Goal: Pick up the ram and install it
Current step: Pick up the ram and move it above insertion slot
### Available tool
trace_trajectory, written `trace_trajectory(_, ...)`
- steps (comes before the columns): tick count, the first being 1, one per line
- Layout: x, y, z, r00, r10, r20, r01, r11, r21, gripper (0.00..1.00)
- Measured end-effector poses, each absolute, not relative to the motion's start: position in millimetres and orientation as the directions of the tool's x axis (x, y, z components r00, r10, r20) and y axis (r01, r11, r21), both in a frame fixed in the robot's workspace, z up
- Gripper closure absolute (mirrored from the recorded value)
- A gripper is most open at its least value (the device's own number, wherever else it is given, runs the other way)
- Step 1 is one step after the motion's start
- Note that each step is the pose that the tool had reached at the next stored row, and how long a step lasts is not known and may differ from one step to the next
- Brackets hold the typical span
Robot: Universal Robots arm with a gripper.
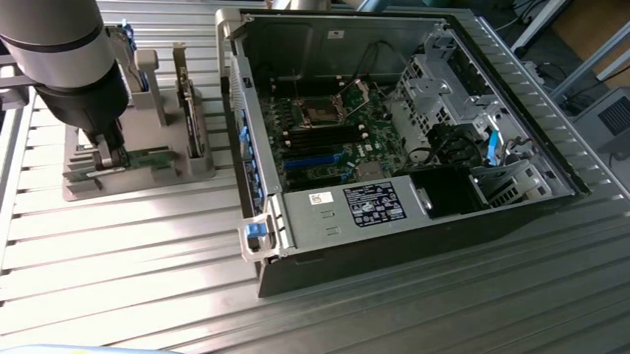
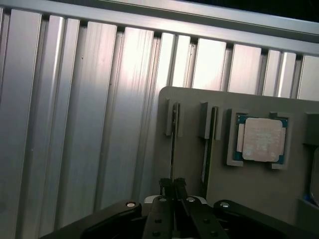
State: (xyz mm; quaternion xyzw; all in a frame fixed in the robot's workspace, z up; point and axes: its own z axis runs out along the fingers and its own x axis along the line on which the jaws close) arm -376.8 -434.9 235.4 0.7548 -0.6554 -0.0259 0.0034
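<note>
Where the wrist view looks along the grey holder (image 2: 259,199), we see the claw (image 2: 173,185) low over it. Its two dark fingers (image 2: 162,191) are pressed close on either side of the ram (image 2: 173,144), which stands on edge in its slot. The twin stick (image 2: 209,144) stands in the next slot, leaving only a narrow lane between them. A square processor (image 2: 261,139) lies flat in a recess beyond the twin. The holder's edge runs near the gripped ram, with bare ribbed counter (image 2: 75,124) open past it. The claw's own body cuts off the ram's nearer end.

From the exterior view, the arm (image 1: 59,59) hangs nearly upright over the holder at that view's left, wrist pointing down, and it hides part of the claw. An expansion card (image 1: 197,118) stands upright on the holder. The open computer case (image 1: 325,221) sits just beside the holder, towards the exterior view's right, and wide counter lies free in front of both.
</note>
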Motion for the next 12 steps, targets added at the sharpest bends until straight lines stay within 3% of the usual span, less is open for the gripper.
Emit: trace_trajectory(12, -376.8, -434.9, 256.9, 0.14, -0.99, -0.035, -0.989, -0.141, 0.039, 0.87)
